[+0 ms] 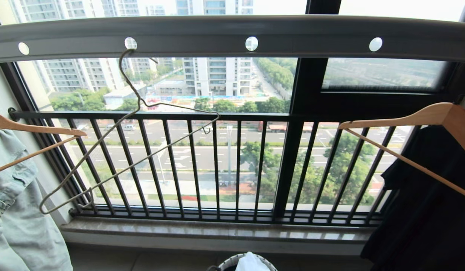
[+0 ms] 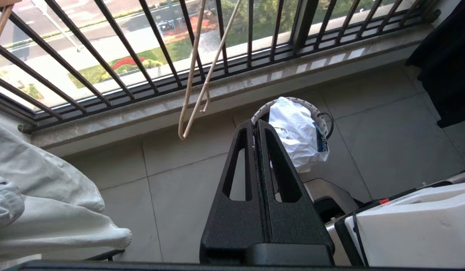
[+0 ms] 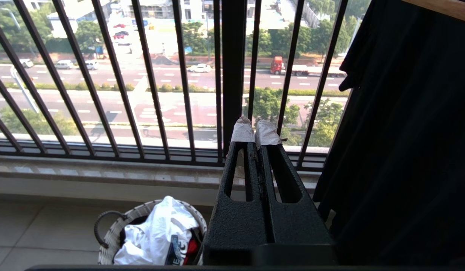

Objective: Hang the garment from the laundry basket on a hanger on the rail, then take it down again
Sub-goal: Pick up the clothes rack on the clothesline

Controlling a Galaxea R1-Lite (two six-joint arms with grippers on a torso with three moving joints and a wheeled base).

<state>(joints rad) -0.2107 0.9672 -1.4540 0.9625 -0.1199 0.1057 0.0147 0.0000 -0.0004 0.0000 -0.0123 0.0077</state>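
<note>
The left gripper (image 2: 256, 124) and the right gripper (image 3: 255, 131) both have their fingers pressed together, holding nothing.

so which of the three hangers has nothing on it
The thin wire hanger, hooked in a hole of the grey rail. Both wooden hangers carry clothes.

Strong daylight pours in through the window (image 1: 217, 94) behind the black railing (image 1: 187, 165), so the street outside is bright and the sky at the head view's top edge washes out to white. Things indoors are backlit: the black garment (image 1: 424, 210) at the right is a near featureless dark mass. The stone sill (image 2: 255, 81) carries pale glare patches. The rail (image 1: 232, 35) bows in a curve, a wide-angle distortion. The 2 wrist views are fairly sharp; the floor tiles (image 2: 172, 188) are evenly lit, with soft shadows.
</note>
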